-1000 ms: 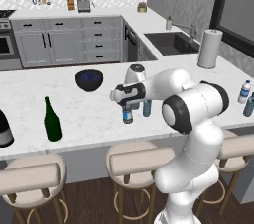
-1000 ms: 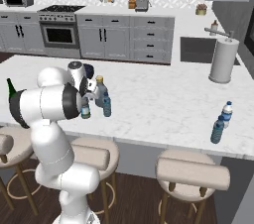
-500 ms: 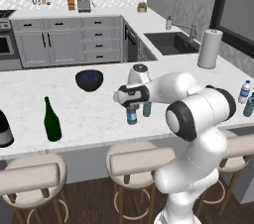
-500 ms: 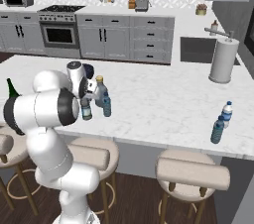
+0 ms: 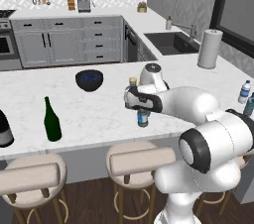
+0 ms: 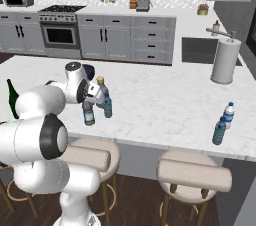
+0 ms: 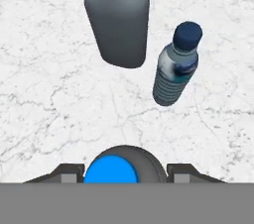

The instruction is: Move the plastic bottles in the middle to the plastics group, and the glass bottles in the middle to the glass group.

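Note:
My gripper (image 7: pixel 124 173) is shut on a plastic bottle (image 5: pixel 143 118), whose blue cap (image 7: pixel 111 171) sits between the fingertips (image 7: pixel 67 172). In the base views, the gripper (image 5: pixel 138 103) (image 6: pixel 91 99) holds this bottle (image 6: pixel 89 115) upright, low over the counter's front middle. Just beyond it stand the second plastic bottle (image 7: pixel 176 67) (image 6: pixel 107 106) and the squat grey glass bottle (image 7: pixel 119 20) (image 5: pixel 132 82) (image 6: pixel 101 87) with its tan cap. The plastics group (image 5: pixel 244 91) (image 6: pixel 224 122) is far right. The glass group's green wine bottle (image 5: pixel 51 120) and fat dark bottle (image 5: pixel 4 129) stand far left.
A dark bowl (image 5: pixel 90 80) sits behind the middle bottles. A paper towel roll (image 5: pixel 209 48) stands at the back right near the sink (image 5: pixel 171 42). Bare marble counter (image 6: pixel 165 105) lies between the middle and the plastics group. Stools (image 5: pixel 141 161) line the front edge.
The gripper and the plastic bottle in it have shifted to the right along the front of the counter. The other bottles have stayed put.

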